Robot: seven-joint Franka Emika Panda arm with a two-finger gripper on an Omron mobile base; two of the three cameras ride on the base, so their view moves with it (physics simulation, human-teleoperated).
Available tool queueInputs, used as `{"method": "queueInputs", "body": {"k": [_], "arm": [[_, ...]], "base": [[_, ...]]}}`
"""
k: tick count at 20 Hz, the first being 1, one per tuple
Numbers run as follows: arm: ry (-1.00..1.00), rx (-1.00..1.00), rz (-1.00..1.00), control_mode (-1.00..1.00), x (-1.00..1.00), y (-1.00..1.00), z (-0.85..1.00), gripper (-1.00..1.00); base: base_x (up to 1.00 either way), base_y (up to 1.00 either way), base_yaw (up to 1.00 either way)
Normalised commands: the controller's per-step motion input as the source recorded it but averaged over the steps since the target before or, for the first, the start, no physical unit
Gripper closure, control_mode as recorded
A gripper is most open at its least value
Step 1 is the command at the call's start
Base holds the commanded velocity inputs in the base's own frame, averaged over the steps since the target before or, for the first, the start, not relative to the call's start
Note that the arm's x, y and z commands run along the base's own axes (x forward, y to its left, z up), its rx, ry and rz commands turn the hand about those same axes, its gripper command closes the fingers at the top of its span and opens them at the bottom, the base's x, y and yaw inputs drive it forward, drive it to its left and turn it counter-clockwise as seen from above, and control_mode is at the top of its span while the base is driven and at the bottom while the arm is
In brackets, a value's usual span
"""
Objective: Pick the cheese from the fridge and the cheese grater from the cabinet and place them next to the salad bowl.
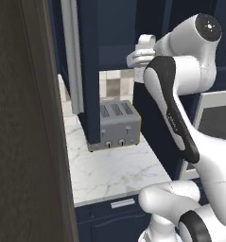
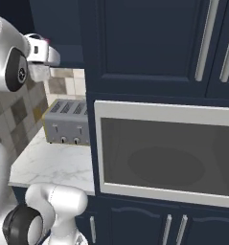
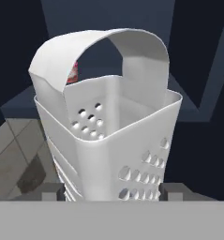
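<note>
Item — cheese grater (image 3: 108,140), held upright in front of the open navy cabinet (image 1: 88,71) above the toaster (image 1: 117,125), bracketed by my gripper (image 3: 112,191), jaws closed against both sides of its body — I judged a square squeeze low on the body best.

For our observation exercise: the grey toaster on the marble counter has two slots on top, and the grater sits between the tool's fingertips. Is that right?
Not quite. The toaster has three slots in the left base view. The grater does sit between the tool fingertips on the hand view.
</note>
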Motion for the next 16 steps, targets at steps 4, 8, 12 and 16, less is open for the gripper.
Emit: {"method": "queueInputs", "body": {"k": [4, 8, 12, 16], "arm": [[0.14, 0.00, 0.00, -1.00, -1.00, 0.00, 0.00, 1.00], [0.09, 0.00, 0.00, -1.00, -1.00, 0.00, -0.15, 1.00], [0.00, 0.00, 0.00, -1.00, -0.86, -0.19, -0.20, 1.00], [-0.02, 0.00, 0.00, -1.00, -0.65, -0.25, -0.07, 1.00]], "base": [[0.00, 0.00, 0.00], [0.00, 0.00, 0.00], [0.00, 0.00, 0.00], [0.00, 0.00, 0.00]]}}
